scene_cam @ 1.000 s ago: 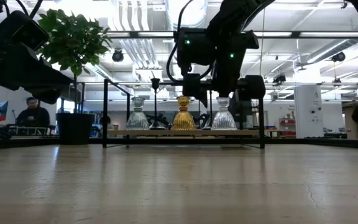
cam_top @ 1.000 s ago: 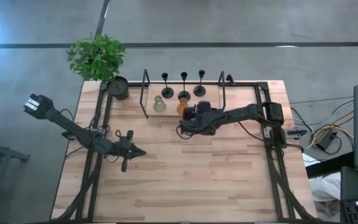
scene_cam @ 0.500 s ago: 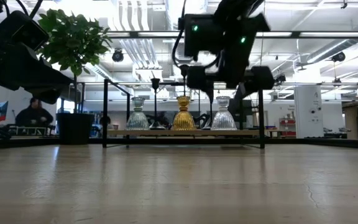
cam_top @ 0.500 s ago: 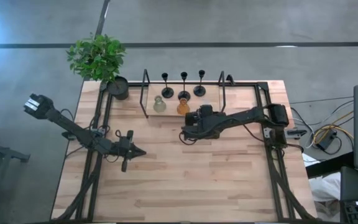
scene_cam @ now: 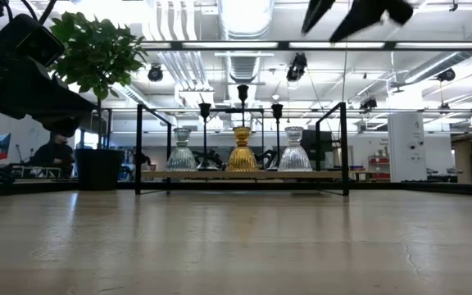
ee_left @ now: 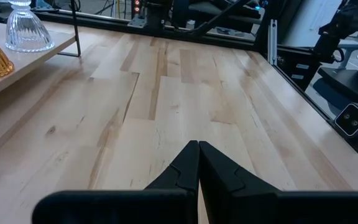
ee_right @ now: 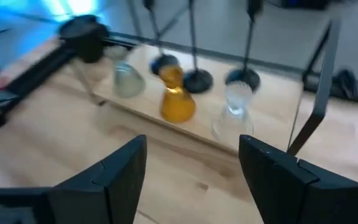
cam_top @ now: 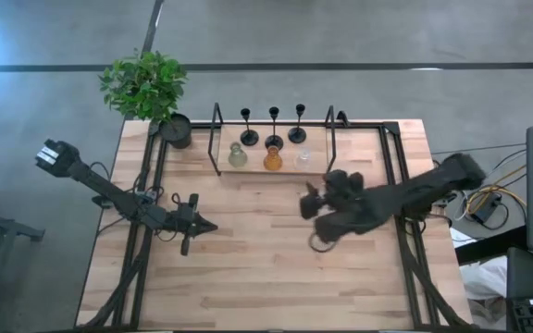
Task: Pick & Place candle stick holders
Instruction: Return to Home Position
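Observation:
Six candle stick holders stand on their bases on a wooden shelf (cam_top: pixel 248 172) at the table's far middle. Three black ones (cam_top: pixel 274 141) stand behind; the grey-green (cam_top: pixel 237 157), amber (cam_top: pixel 273 159) and clear (cam_top: pixel 303 157) glass ones stand in front. They also show in the right wrist view: grey-green (ee_right: pixel 128 81), amber (ee_right: pixel 178 102), clear (ee_right: pixel 232 118). My right gripper (cam_top: pixel 313 220) is open and empty, raised high (scene_cam: pixel 334 12), near and right of the shelf. My left gripper (cam_top: pixel 209 225) is shut and empty over the table's left part (ee_left: pixel 198 155).
A black pot with a green plant (cam_top: pixel 176 129) stands at the far left corner. Black posts (cam_top: pixel 329 139) frame the shelf's ends. Bare wood lies between the shelf and the near edge. People (scene_cam: pixel 52 152) show in the room behind.
My right gripper has drawn back from the shelf, where it stood over the clear glass holder, toward the table's near and right edges, and has risen high. The clear holder stays upright on the shelf.

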Controlling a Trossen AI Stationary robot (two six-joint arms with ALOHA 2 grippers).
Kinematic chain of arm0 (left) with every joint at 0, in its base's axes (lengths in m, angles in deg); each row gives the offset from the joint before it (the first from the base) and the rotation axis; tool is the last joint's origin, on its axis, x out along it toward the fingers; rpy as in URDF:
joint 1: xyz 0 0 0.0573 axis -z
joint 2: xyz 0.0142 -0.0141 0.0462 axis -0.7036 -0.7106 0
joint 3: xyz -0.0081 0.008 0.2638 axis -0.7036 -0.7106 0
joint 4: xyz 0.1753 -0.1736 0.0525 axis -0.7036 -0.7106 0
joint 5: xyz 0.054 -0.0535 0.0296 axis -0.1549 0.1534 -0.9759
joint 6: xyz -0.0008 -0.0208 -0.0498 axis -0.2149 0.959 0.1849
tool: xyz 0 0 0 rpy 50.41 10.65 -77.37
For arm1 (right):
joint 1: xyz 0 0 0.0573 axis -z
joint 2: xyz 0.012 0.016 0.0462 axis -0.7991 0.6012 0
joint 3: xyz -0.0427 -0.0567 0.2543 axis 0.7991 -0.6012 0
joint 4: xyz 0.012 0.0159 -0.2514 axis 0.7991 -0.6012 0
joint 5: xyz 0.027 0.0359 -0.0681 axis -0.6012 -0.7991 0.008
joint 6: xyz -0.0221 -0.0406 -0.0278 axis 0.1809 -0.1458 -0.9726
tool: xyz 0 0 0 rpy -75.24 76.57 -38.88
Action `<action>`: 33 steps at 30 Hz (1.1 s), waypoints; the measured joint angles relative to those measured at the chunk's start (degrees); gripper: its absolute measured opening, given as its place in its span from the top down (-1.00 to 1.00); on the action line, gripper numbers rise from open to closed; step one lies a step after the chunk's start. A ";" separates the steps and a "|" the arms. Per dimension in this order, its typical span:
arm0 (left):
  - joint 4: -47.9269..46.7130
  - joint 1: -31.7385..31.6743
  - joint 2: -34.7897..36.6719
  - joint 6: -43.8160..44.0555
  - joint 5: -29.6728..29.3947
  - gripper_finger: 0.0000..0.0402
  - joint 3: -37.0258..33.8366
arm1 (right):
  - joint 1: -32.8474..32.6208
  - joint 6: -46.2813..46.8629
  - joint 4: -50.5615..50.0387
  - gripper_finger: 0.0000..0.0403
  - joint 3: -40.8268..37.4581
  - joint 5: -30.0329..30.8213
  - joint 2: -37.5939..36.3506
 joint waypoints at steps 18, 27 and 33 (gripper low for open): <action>-0.02 0.02 0.00 0.00 0.00 0.93 0.00 | -12.00 -32.92 0.51 0.61 -10.65 -16.52 -26.30; -0.02 0.00 0.00 0.00 -0.02 0.93 0.00 | -12.03 -43.12 19.18 0.95 -29.40 -19.05 -36.31; 0.00 0.00 0.01 0.01 -0.02 0.93 0.00 | -6.00 -52.02 40.81 0.96 -44.25 -26.62 -43.05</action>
